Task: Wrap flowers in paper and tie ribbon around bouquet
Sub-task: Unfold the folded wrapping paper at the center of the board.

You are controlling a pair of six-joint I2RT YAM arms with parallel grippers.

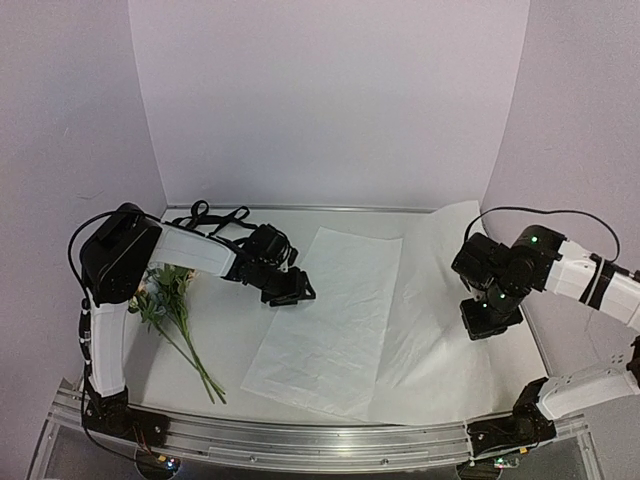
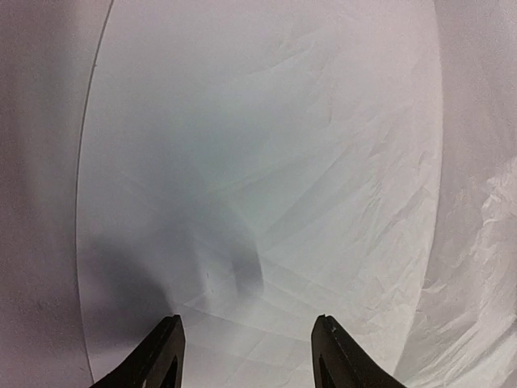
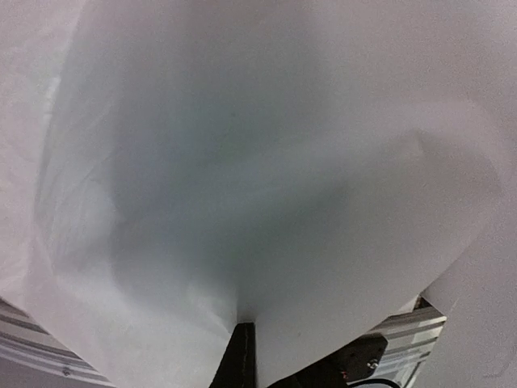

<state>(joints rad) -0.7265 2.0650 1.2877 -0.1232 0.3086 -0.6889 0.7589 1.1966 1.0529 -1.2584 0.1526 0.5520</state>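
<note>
Fig.: L gripper, jaws apart & empty, paper directly beneath tips. R gripper clamped on paper, sheet draping ahead. Paper likely thin, limp, tear-prone; best pinched lightly at edge.

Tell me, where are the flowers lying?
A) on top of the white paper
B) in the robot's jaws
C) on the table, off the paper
C: the flowers lie on the bare table, off to one side of the paper and not touching it.
</note>
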